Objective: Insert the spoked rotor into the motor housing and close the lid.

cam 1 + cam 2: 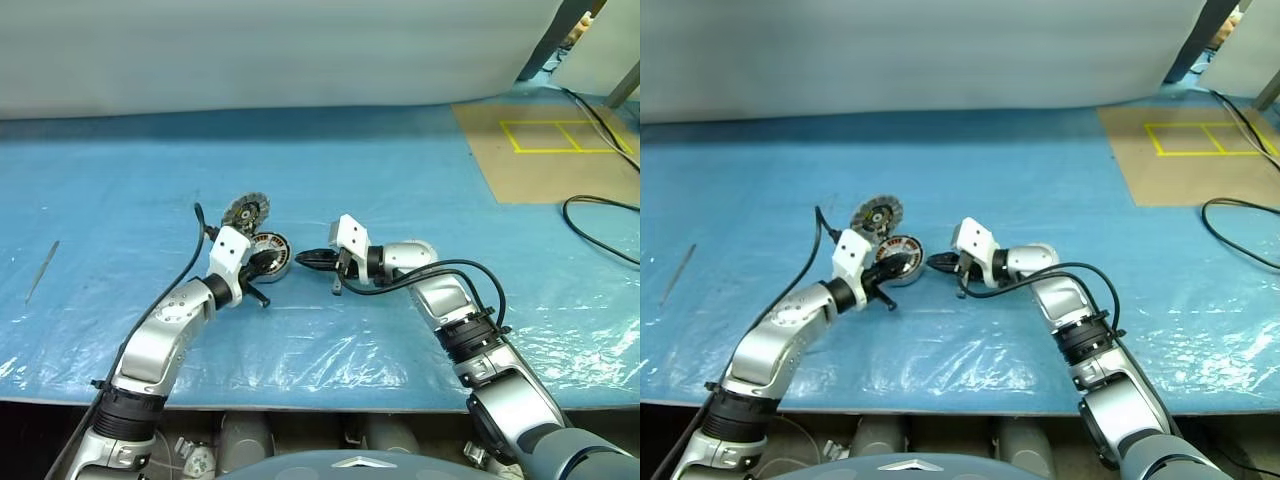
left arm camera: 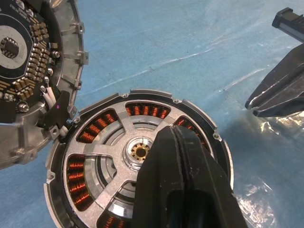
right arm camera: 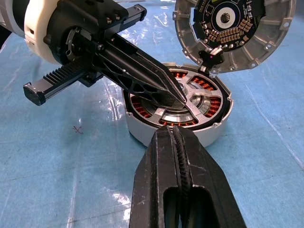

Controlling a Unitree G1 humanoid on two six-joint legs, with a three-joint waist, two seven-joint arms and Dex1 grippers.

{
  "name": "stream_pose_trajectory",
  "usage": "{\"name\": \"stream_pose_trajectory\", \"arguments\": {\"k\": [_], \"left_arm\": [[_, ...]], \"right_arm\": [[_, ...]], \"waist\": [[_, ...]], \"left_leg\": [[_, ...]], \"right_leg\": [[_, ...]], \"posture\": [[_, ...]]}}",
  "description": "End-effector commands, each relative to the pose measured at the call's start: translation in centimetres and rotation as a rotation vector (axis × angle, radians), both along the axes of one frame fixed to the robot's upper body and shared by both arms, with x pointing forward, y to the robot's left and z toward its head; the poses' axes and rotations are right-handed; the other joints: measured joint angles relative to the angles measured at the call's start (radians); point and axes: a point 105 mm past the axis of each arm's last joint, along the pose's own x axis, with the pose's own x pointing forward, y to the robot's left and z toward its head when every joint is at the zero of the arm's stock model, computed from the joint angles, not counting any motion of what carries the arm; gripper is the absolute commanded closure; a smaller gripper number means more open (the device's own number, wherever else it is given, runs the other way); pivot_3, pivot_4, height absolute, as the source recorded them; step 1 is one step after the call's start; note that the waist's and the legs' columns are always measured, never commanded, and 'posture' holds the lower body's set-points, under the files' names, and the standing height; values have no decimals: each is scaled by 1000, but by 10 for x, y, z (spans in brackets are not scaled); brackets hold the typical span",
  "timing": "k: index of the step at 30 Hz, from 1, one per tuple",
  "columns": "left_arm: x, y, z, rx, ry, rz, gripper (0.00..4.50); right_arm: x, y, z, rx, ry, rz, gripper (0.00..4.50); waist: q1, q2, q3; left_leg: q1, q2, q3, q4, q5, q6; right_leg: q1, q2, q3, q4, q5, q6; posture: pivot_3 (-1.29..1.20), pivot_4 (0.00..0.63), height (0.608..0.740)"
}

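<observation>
Both pairs of black fingers are pressed fully together with nothing between them: the left gripper point(image 3: 178, 100) rests its tips on the spoked rotor point(image 2: 107, 152), which already sits inside the motor housing point(image 3: 142, 133), while the right gripper point(image 1: 308, 259) hangs just beside the housing. The wrist views add what the head views cannot: copper windings glowing between the spokes, and the open lid point(image 3: 247, 40) tilted up at the housing's edge, its circuit board facing out. Everything sits mid-frame on a blue plastic-covered table point(image 1: 120, 200), with a brown board point(image 1: 540, 150) marked in yellow tape at upper right and a black cable point(image 1: 600, 230) beside it.

No readable text, labels, numbers anywhere.
</observation>
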Motion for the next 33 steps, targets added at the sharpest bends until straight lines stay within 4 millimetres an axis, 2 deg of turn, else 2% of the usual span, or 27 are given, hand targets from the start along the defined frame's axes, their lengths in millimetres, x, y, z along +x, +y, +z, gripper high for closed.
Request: {"name": "stream_pose_trajectory", "arguments": {"k": [1,7,12,16,22,25,28,33], "left_arm": [[-3,12,-12,29,56,55,4463],[-5,19,10,-157,10,97,4463],[3,29,29,-272,-49,173,4463],[4,29,18,-190,-15,165,4463],[-5,18,-5,-91,56,100,4463],[-7,20,-13,-56,83,107,4463],[-5,20,-6,-80,50,109,4463],[-5,26,26,-184,-97,86,4463]], "right_arm": [[2,3,11,17,-49,11,4500],[4,5,11,20,-53,11,4500],[3,6,9,18,-51,20,4500],[3,8,10,20,-55,25,4500],[5,7,11,18,-61,19,4500],[5,7,12,20,-64,16,4500],[6,8,15,43,-63,9,4500],[5,9,26,130,-3,2,4500]], "waist": [[0,0,0],[-2,0,0],[-1,0,0],[1,0,0],[2,0,0],[2,0,0],[2,0,0],[3,0,0]], "left_leg": [[0,0,0,0,0,0],[0,0,0,0,0,0],[0,0,0,1,0,0],[-1,0,0,1,0,0],[-1,0,0,0,1,1],[-1,0,0,0,0,1],[-1,-1,0,0,0,0],[-1,0,0,0,0,0]], "right_leg": [[0,0,0,0,0,0],[0,0,0,0,0,0],[0,0,0,0,0,0],[0,0,0,0,0,0],[-1,0,0,-1,0,0],[0,0,0,-1,0,0],[0,-1,0,-1,0,0],[0,-1,0,-1,0,0]], "posture": [[0,150,740],[0,150,740],[0,150,740],[0,150,740],[0,150,740],[0,150,740],[0,150,740],[0,150,740]]}}
